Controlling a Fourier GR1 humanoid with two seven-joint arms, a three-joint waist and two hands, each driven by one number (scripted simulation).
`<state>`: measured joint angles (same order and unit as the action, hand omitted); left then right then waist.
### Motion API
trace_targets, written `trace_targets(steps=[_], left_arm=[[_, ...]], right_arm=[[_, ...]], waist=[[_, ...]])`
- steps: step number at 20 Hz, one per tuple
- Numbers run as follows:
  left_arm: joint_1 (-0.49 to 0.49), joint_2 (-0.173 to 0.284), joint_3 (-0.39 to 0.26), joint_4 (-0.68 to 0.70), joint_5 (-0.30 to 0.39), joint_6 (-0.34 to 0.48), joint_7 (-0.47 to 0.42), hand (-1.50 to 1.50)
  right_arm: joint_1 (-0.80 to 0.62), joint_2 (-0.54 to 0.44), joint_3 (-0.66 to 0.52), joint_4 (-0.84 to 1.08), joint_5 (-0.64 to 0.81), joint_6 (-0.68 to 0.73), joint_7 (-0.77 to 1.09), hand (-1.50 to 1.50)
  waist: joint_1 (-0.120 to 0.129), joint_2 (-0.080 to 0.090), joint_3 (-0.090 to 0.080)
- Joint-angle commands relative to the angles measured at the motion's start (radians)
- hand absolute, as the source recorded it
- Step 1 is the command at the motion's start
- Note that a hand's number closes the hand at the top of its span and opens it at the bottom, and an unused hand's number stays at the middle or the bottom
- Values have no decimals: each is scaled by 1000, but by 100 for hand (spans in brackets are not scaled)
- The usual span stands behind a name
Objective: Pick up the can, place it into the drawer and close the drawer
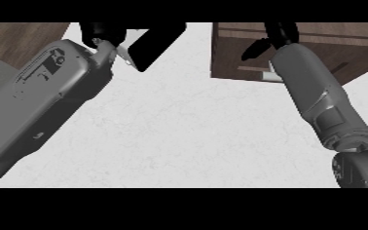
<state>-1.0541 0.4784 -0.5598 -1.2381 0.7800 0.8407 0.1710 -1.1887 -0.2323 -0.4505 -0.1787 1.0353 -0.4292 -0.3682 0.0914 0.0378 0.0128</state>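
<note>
Over the drawer (237, 48), right hand (277, 36); no readable writing.

Two grey forearms fill the view. The left forearm (54, 90) is a broad, boxy casing with rounded edges, carrying black markings and a small round fitting near its upper end. The right forearm (313, 90) is slimmer, tubular, with a recessed panel low down. Both end in black hands, left hand (101, 33), right hand (277, 36); a dark joint, possibly the elbow, shows bottom right.
</note>
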Motion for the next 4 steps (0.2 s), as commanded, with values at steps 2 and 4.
trace_targets(steps=[2,4], left_arm=[[7,11,-13,-38,-14,8,21,-150],[15,8,8,-27,-7,-1,13,-150]], right_arm=[[-65,43,-129,-21,-144,46,-36,-150],[-69,40,-158,-26,-171,38,-43,-150]], waist=[[21,-7,-8],[16,0,-9]])
